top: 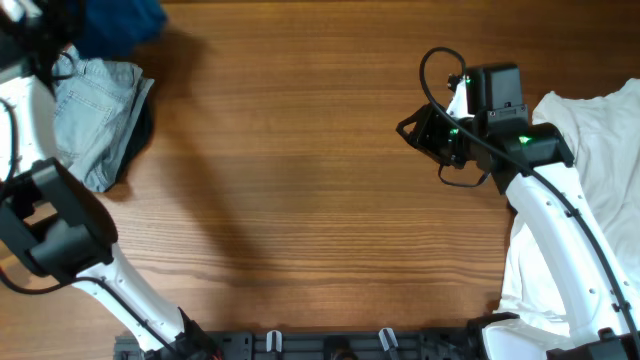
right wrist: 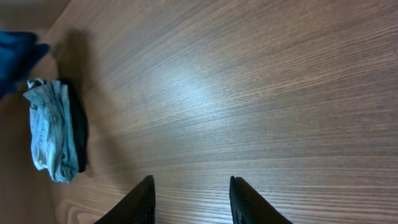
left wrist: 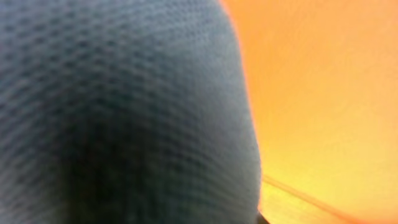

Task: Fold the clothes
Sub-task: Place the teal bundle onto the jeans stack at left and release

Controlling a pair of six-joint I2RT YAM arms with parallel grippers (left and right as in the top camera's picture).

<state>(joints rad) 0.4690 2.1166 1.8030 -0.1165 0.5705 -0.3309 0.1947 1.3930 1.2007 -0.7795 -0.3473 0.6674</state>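
Looking at your right claw (right wrist: 191,186): fingers (right wrist: 144,202) sit apart w/ nothing btwn them, only bare table (right wrist: 261,81) under the gap. It hangs above the wood, touching no cloth. A white garment (top: 595,125) lies crumpled right behind that claw, under & beside its arm, running down the table's right edge.

Far across the table in front of the right claw, well apart from it, you've got a stack: light denim jeans (top: 95,112) folded on top of a dark garment (top: 141,132), whose edge peeks out on the side nearer the claw. A blue garment (top: 120,25) hangs in the air just past the stack, at the far corner.

Your left claw (top: 35,40) is up at that same corner, holding the blue garment & close to the jeans. The overhead cam crops it, so you can't see its fingers there. The left wrist cam is no help: blurred blue-grey mesh fabric (left wrist: 118,112) fills most of the lens, very close, w/ an orange blur on the other side. The fingers are hidden there. That fabric is gripped, not just lying against the cam.
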